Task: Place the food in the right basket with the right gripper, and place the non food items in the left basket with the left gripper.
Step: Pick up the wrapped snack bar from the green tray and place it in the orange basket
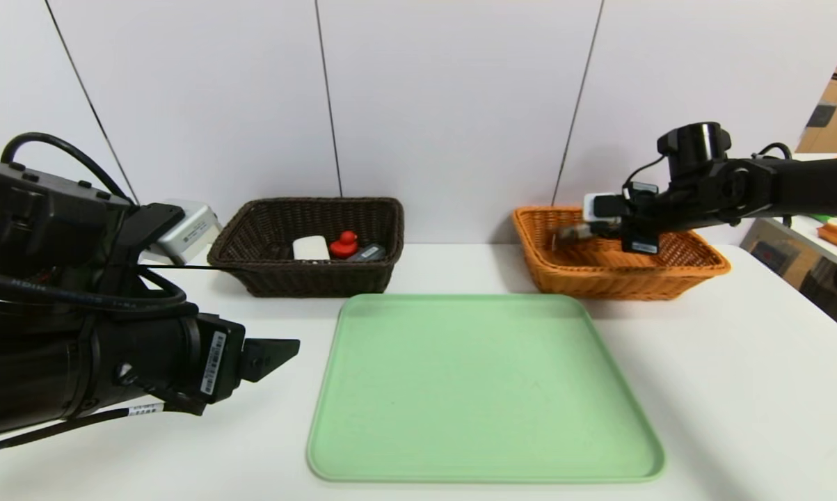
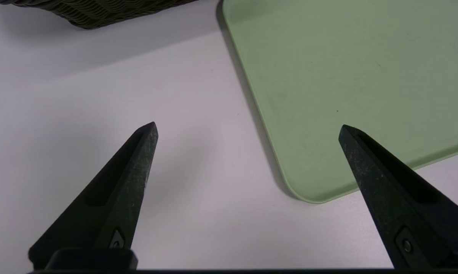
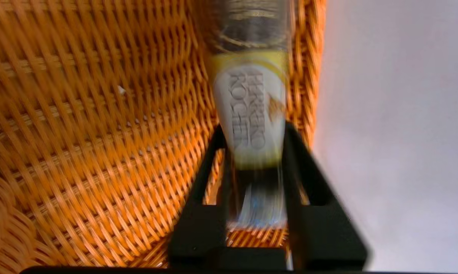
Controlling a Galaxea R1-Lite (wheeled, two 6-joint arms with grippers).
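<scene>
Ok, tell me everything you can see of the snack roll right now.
The snack roll is a small cylinder in clear plastic wrap, dark brown at its far end, with a white and gold label. It sits lengthwise between the right gripper fingers, sticking out past their tips, over the inside of the orange basket near its wall. It is blurred, so whether the fingers clamp it is unclear.

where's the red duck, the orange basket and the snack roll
red duck (image 1: 344, 245), head view, on its body
orange basket (image 1: 693, 268), head view, on its near rim
snack roll (image 3: 251, 110), right wrist view, on its pale label
</scene>
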